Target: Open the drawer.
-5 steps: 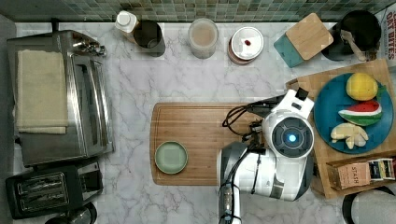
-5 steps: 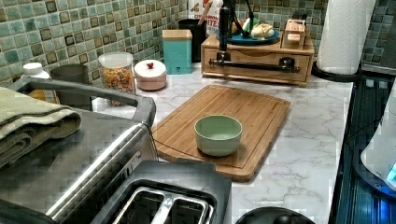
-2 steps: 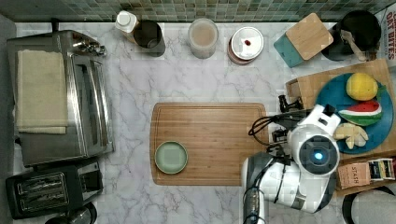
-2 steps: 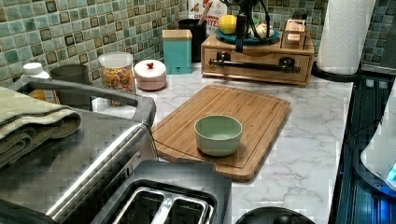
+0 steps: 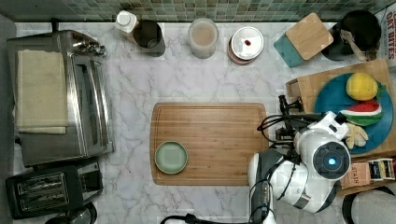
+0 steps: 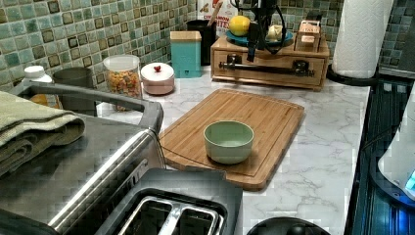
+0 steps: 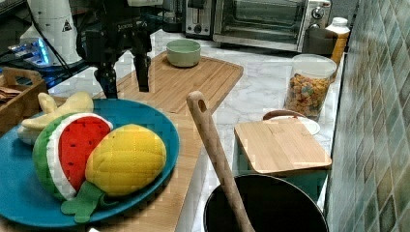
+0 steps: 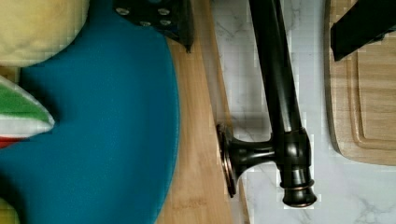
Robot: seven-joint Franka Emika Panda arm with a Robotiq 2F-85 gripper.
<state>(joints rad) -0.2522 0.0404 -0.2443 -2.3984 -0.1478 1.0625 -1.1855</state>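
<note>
The drawer (image 6: 269, 63) is matt light wood, its handle (image 8: 281, 93) glossy dark metal (bronze glints at the ends); the bench (image 5: 210, 79) is smooth veined marble, the cutting board (image 5: 210, 140) grained bamboo.

White marble counter (image 5: 135, 84) under bamboo board (image 5: 215, 135)

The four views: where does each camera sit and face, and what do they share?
Top view: overhead, facing straight down; white arm shows.
Left view: by the toaster, facing the drawer; arm above it.
Right view: behind the blue plate, facing the oven; open jaws.
Wrist view: looking down on the drawer handle between the jaws.
Shared: green bowl in the first three.
</note>
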